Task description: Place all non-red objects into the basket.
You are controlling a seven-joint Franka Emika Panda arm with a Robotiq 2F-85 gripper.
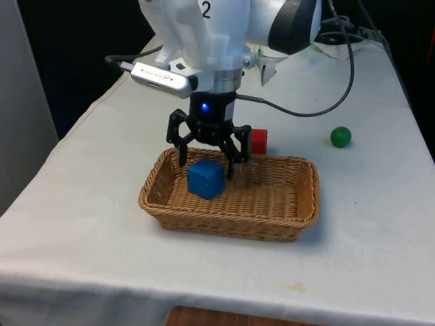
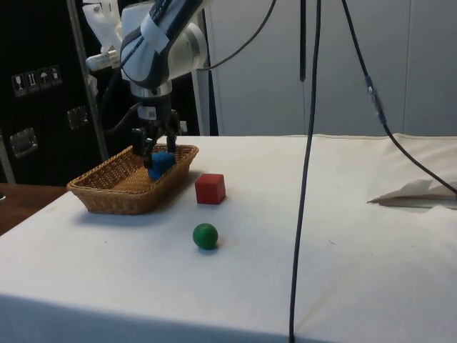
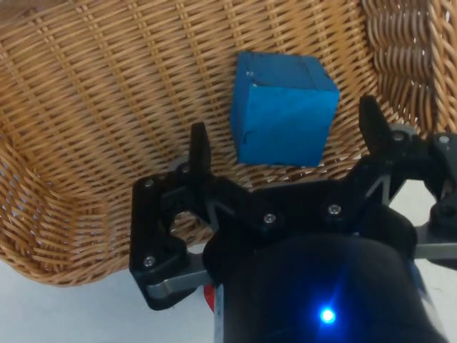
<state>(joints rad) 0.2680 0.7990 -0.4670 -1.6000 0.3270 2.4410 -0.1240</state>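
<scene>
the gripper [image 1: 207, 157] hangs with fingers spread over the blue cube [image 1: 204, 179] lying in the basket [image 1: 285, 217], the green ball [image 1: 340, 136] waits on the cloth, and a careless rise could snag the rim

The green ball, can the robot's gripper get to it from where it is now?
Probably yes. The green ball sits alone on the open cloth with nothing over it, and the open gripper holds nothing; the blue cube already lies in the basket.
</scene>
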